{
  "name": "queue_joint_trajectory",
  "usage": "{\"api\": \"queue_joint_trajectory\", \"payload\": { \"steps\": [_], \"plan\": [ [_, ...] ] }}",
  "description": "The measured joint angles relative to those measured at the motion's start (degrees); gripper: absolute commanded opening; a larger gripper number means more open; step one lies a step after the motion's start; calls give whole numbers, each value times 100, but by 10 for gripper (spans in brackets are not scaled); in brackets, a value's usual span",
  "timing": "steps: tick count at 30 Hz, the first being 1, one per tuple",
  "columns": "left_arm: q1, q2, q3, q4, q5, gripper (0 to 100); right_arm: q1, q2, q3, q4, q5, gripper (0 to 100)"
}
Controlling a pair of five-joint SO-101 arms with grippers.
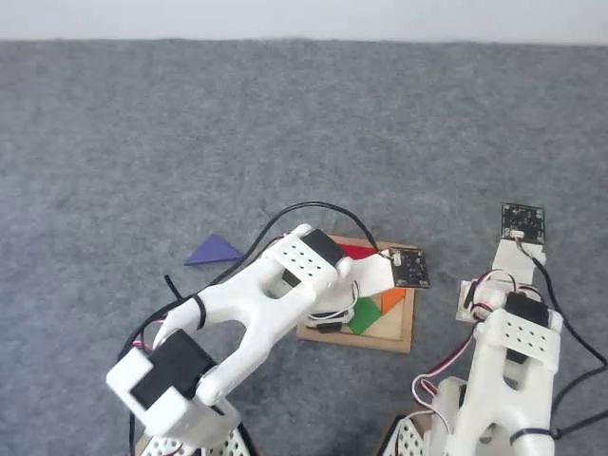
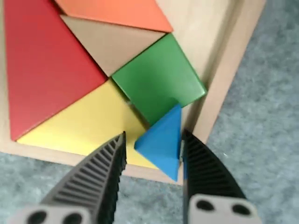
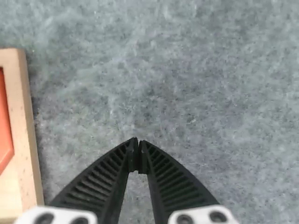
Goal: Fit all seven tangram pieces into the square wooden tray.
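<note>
Left fingers (image 2: 196,161) are letting go of the blue triangle (image 2: 161,140) tilted over the tray (image 2: 224,79) corner, overlapping the green square (image 2: 156,77) — released so, it could perch on the rim — right fingers (image 3: 138,156) pinched shut on nothing alongside, purple triangle (image 1: 213,251) farther out on the desk (image 1: 285,123).

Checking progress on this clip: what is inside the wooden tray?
Red, orange, tan, green and yellow pieces lie flat in the tray. The left gripper is letting go of a blue triangle at its corner, hiding the floor beneath.
</note>
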Motion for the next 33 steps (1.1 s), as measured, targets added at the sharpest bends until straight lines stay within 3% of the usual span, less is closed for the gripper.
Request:
{"api": "queue_joint_trajectory", "payload": {
  "steps": [16, 27, 33],
  "plan": [
    [18, 0, -1125, 967, 0, 192, 0, 0, 0, 0, 0, 11],
    [-958, 105, -1169, 334, 343, 190, -123, 0, 0, 0, 0, 11],
    [-932, 105, -1002, 158, 343, 190, -105, 0, 0, 0, 0, 11]
  ]
}}
